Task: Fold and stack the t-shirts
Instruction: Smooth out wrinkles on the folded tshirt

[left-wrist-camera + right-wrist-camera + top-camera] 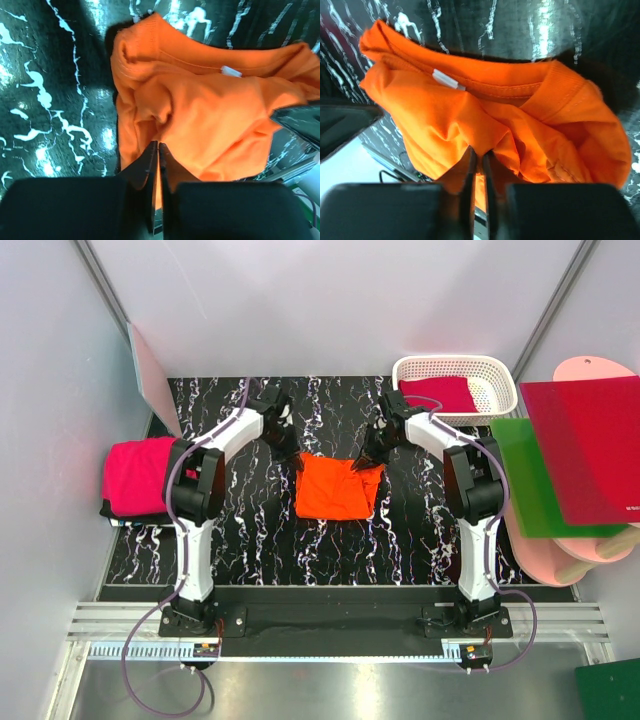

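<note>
The orange t-shirt (335,490) lies partly folded in the middle of the black marble table, its collar end raised toward the back. My left gripper (297,461) is shut on the shirt's far left corner; in the left wrist view its jaws (158,146) pinch orange cloth (210,110). Over at the far right corner, my right gripper (364,462) is shut on the shirt, and the fabric (485,115) bunches between its jaws (479,151). A folded magenta t-shirt (138,475) sits at the table's left edge. Another crimson t-shirt (440,393) lies in the white basket (500,385).
Red (585,448) and green (533,478) plastic sheets lie over pale pink boards (590,550) to the right of the table. A pale board (150,370) leans at the back left. Walls close in the back and sides.
</note>
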### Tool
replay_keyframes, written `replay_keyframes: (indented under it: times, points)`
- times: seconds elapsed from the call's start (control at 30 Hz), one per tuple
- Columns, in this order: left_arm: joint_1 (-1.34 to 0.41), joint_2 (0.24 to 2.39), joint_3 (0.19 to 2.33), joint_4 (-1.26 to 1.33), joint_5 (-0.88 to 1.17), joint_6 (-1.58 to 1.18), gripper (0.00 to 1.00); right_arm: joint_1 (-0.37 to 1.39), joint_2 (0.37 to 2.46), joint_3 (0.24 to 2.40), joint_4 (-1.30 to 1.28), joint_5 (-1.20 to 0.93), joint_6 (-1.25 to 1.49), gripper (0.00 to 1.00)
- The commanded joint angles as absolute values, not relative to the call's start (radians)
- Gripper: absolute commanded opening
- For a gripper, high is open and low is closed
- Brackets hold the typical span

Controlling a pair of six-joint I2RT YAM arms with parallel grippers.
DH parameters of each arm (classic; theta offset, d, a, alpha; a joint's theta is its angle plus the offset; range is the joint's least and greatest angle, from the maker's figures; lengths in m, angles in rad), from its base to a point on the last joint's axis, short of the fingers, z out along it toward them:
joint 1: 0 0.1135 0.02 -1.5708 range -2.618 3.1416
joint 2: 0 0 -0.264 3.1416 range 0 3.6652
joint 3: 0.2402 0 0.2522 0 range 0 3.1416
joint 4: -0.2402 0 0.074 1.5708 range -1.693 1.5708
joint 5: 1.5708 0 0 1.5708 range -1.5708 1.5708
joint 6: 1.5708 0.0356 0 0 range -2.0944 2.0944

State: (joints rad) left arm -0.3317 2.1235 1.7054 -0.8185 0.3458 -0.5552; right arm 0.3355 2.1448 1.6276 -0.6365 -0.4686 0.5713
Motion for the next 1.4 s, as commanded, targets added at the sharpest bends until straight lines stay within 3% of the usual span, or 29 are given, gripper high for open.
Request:
replay_keyframes:
  times: [0.0,0.07,0.43,0.7,0.83,0.93,1.03,1.07,1.17,1.2,1.27,1.37]
  points:
    - [-0.324,2.131,1.741,-0.816,0.367,-0.552,0.01,0.342,2.128,1.675,-0.604,-0.538,0.580,0.05]
    - [-0.321,2.128,1.729,-0.816,0.364,-0.548,0.00,0.342,2.106,1.672,-0.603,-0.552,0.578,0.00]
    - [-0.318,2.126,1.713,-0.813,0.367,-0.546,0.00,0.341,1.915,1.625,-0.712,-0.413,0.563,0.00]
    - [-0.318,2.106,1.694,-0.815,0.367,-0.541,0.00,0.341,2.022,1.609,-0.765,-0.308,0.566,0.02]
    - [-0.316,2.077,1.677,-0.816,0.367,-0.531,0.01,0.341,2.132,1.686,-0.855,-0.206,0.551,0.17]
    - [-0.316,2.043,1.663,-0.818,0.370,-0.529,0.03,0.344,2.108,1.729,-0.896,-0.077,0.555,0.17]
    - [-0.314,2.007,1.651,-0.818,0.376,-0.529,0.06,0.344,2.048,1.732,-0.900,0.032,0.569,0.25]
    - [-0.314,1.988,1.648,-0.816,0.379,-0.529,0.08,0.344,2.034,1.732,-0.905,0.047,0.569,0.33]
    - [-0.314,1.953,1.637,-0.818,0.379,-0.526,0.12,0.345,1.959,1.701,-0.899,0.092,0.571,0.41]
    - [-0.314,1.945,1.635,-0.819,0.382,-0.525,0.14,0.345,1.916,1.691,-0.887,0.097,0.563,0.50]
    - [-0.314,1.924,1.635,-0.816,0.397,-0.529,0.24,0.350,1.869,1.649,-0.852,0.095,0.558,0.58]
    - [-0.316,1.904,1.651,-0.801,0.443,-0.529,0.47,0.350,1.783,1.585,-0.779,0.046,0.552,0.58]
